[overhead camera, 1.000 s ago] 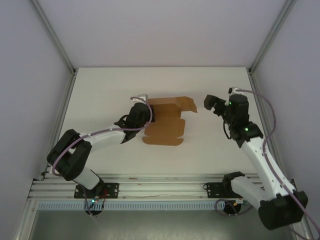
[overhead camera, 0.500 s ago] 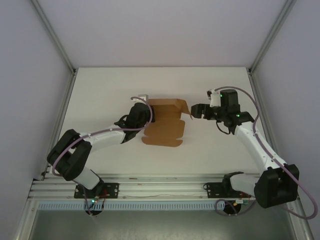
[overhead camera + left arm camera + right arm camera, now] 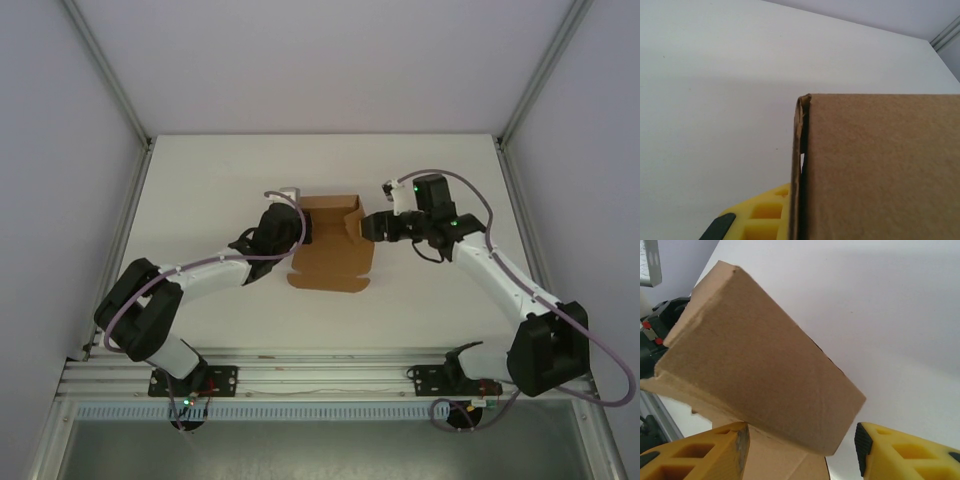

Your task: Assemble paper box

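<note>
1. Where my left arm reaches in from the lower left of the overhead view, my left gripper [image 3: 296, 228] sits just left of centre, closed tight on the left edge of the paper box [image 3: 330, 258].
2. From my left wrist, that brown cardboard stands on the right of the frame. Its folded edge runs upright down the middle, and one yellow finger pad [image 3: 765, 212] is right against it at the bottom.
3. At the centre of the overhead view, the paper box lies on the white bench [image 3: 230, 170]. It is mostly a flat panel, with a flap [image 3: 352, 214] lifted at its upper right corner.
4. Just right of centre, my right gripper [image 3: 372, 228] is at that lifted flap with its jaws apart.
5. From my right wrist, the flap slants from the upper left down to the bottom centre, between my two yellow fingers [image 3: 700, 455]. The left one is against the cardboard. The right one stands clear of it, with white bench showing in the gap, so nothing is gripped there.
</note>
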Action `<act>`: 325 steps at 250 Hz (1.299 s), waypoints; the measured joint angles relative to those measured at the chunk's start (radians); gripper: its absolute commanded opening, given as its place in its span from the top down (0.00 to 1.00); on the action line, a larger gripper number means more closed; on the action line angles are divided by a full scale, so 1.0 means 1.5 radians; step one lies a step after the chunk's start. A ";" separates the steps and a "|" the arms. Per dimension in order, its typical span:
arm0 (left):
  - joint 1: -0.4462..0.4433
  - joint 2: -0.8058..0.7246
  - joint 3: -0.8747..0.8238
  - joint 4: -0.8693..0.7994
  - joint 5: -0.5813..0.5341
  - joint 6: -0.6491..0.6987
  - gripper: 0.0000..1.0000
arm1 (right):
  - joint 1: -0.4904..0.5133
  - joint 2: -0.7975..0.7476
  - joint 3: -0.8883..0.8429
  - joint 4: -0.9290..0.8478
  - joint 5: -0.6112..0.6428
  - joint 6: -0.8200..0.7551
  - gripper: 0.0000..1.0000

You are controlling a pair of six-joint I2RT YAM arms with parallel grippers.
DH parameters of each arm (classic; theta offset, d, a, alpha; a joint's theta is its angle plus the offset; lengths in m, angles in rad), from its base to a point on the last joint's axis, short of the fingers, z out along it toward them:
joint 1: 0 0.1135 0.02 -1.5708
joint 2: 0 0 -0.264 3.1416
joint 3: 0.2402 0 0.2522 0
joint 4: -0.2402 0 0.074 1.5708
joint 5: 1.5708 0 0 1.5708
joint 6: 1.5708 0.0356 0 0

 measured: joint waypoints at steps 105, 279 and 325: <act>0.000 0.015 0.023 -0.013 0.021 0.017 1.00 | 0.061 0.024 0.005 0.054 0.134 -0.038 0.47; -0.015 0.056 0.107 -0.098 -0.021 0.009 1.00 | 0.223 0.154 0.026 0.200 0.761 0.023 0.96; -0.023 0.067 0.142 -0.129 -0.032 -0.012 1.00 | 0.246 0.249 0.138 0.103 0.923 0.087 0.98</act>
